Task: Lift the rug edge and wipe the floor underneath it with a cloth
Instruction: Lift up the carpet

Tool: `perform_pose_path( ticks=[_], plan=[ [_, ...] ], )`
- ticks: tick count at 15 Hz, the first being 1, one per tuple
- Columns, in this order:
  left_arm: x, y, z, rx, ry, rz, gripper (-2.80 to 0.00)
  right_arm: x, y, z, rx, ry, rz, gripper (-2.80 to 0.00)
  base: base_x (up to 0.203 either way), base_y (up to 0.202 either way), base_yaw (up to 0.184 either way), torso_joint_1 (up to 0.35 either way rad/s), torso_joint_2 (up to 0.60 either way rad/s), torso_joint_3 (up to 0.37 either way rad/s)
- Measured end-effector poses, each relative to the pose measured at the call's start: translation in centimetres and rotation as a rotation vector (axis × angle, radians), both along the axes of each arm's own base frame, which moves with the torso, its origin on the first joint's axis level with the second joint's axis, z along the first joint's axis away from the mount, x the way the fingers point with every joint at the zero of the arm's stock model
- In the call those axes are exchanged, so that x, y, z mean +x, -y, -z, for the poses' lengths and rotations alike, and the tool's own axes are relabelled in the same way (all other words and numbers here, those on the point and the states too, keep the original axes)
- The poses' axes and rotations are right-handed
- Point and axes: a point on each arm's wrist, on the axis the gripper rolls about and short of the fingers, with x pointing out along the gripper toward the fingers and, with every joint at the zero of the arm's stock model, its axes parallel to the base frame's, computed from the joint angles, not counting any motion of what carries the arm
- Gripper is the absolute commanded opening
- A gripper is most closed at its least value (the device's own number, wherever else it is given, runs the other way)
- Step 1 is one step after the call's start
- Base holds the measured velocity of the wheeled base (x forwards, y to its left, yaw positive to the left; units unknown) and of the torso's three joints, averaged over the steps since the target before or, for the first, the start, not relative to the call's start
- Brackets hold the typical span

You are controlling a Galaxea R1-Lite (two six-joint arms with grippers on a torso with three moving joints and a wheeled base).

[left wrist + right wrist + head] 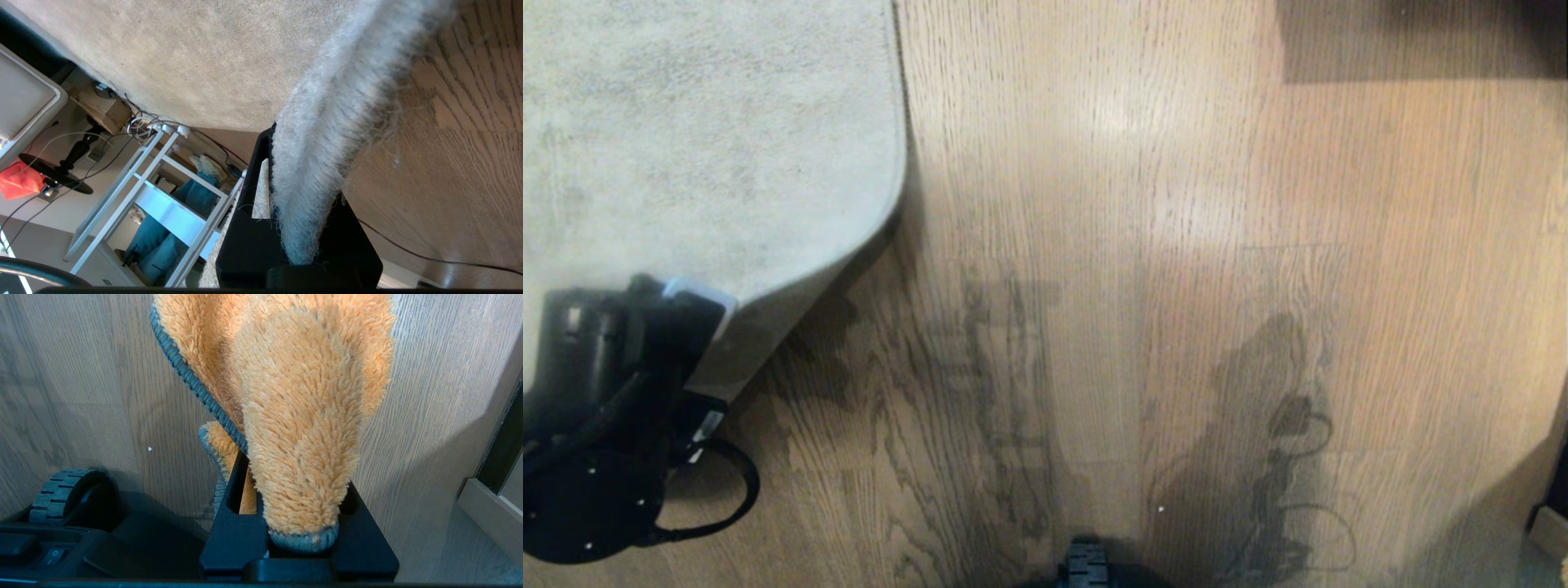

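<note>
Right up against the lens in the right wrist view, your right hand (300,535) is clamped on the cloth (302,416); the orange pile bunches out of the jaws with its grey hem trailing, ready for wiping, I judge. That arm does not show in the head view, so the cloth is not yet near the rug.

Your left hand (698,327), at the lower left of the head view, is pinched shut on the rug edge (327,134). The left wrist view shows the pale pile folded between its jaws. The corner curls up off the floor (1176,245) and throws a dark shadow along its border, so you hold it that way to bare the planks beneath.

Around that, the open floor fills the centre and right of the head view. A black cable (731,498) loops off the left arm at lower left, and a ribbed wheel (61,492) of the base sits just beside the cloth. A white frame (163,196) and a seated person's legs (171,228) lie beyond the rug, well apart from your path.
</note>
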Motion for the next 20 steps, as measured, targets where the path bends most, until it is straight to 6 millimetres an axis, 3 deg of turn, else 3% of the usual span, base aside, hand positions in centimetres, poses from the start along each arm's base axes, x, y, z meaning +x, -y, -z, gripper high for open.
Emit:
perform_pose_path(
  ticks=[12,20],
  plan=[
    [-0.36,-0.07,0.62,0.006,-0.020,0.004,-2.80,0.00,0.00,-0.01,0.000,0.001,0.000,-2.80,0.000,0.000,0.000,0.000,0.00,0.000],
    [-0.45,-0.08,0.66,0.004,-0.018,0.004,-2.80,0.00,0.00,0.00,0.000,0.000,0.000,-2.80,0.000,0.183,-0.003,0.002,0.00,0.003]
  ],
)
